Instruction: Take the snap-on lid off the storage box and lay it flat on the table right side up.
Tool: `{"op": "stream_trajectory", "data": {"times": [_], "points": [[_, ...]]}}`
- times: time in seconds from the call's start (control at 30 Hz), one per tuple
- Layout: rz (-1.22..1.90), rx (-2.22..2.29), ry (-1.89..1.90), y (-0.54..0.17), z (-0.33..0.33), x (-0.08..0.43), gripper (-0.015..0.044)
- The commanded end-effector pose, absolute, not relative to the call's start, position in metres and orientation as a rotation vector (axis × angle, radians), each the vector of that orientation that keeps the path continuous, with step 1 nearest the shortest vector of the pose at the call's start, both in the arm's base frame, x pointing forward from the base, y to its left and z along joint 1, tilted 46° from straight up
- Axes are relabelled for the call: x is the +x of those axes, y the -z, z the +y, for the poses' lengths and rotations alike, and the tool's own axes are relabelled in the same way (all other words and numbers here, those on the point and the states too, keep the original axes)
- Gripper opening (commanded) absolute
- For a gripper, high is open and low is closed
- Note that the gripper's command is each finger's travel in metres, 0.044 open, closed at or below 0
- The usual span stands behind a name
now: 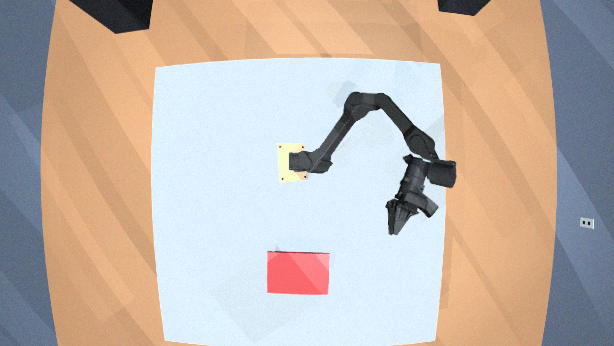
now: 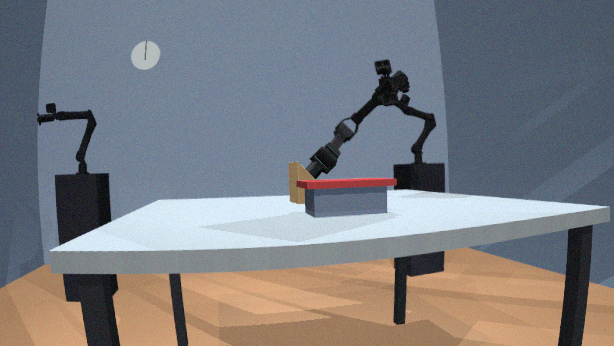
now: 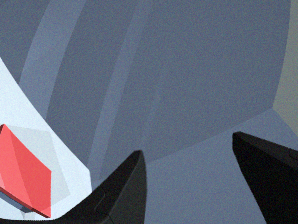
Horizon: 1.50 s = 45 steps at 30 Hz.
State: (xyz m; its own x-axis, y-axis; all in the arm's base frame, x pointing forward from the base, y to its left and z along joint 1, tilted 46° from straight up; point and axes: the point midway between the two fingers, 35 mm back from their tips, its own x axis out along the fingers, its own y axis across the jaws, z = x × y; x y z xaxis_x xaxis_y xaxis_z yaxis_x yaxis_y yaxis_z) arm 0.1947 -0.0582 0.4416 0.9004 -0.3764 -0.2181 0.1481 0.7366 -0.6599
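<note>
While the red lid (image 1: 298,273) (image 2: 347,183) (image 3: 26,172) caps the box (image 2: 347,201), the jaws (image 1: 393,233) hang well apart, seemingly half open and holding nothing.

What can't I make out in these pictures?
- Box's inside: the red lid covers it in the top and exterior views.
- Gripper roots: cut off by the wrist view's edge.
- Wall clock's numerals, if any: too small in the exterior view.

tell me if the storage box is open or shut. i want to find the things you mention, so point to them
Shut: in the exterior view the red lid (image 1: 298,273) (image 2: 347,183) (image 3: 27,172) sits across the top of the grey-blue storage box (image 2: 347,201), covering it from end to end.
</note>
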Motion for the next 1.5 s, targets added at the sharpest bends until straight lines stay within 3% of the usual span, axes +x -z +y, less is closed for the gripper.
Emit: {"op": "stream_trajectory", "data": {"times": [0.0,0.57,1.17,1.47], "points": [[0.403,-0.358,0.223,-0.393,-0.056,0.248,0.0235],[0.640,0.816,0.217,-0.220,-0.074,0.324,0.0235],[0.874,2.202,0.392,-0.083,-0.065,0.292,0.0235],[0.878,2.222,0.395,-0.082,-0.065,0.291,0.0235]]}}
